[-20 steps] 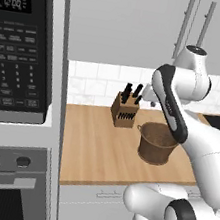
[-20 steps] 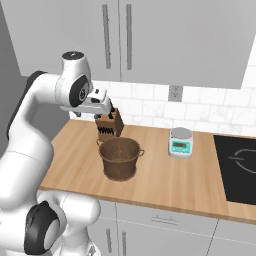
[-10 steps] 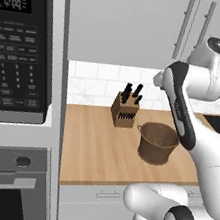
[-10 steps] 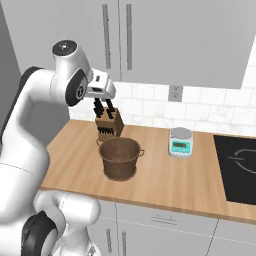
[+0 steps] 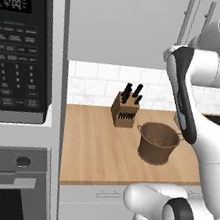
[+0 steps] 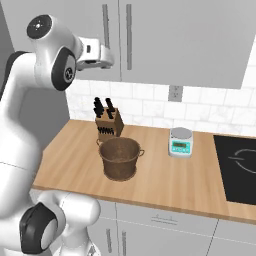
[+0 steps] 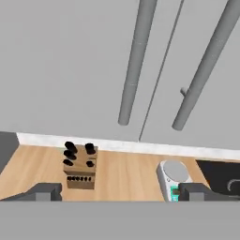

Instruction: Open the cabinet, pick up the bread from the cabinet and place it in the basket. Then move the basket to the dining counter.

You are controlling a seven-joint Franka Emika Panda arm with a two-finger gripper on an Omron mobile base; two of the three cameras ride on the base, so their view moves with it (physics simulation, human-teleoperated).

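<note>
Cabinet [image 6: 150,40] hangs shut above the tabletop [image 6: 165,185], its stiff doors best pulled by the left bar handle [image 7: 136,61], probably slick metal. Pincer [image 7: 117,192] faces it, jaws spread wide, empty.

cabinet [image 6: 175,40]: you see flat, matt light grey door fronts, smooth and unpatterned.
handles [image 7: 137,61]: long round bars with a dull, brushed-metal grey look.
basket [image 6: 119,158]: rough brown weave; your plainest coarse surface here.
worktop [image 6: 165,175]: light wood with visible plank grain, matt.
backsplash [image 6: 150,106]: smooth white tiles with a slight sheen.
knife block [image 5: 124,111]: wood body, black handles.
microwave [image 5: 22,46]: glossy black front.
scale [image 6: 180,142]: smooth pale casing, looks plastic.
</note>
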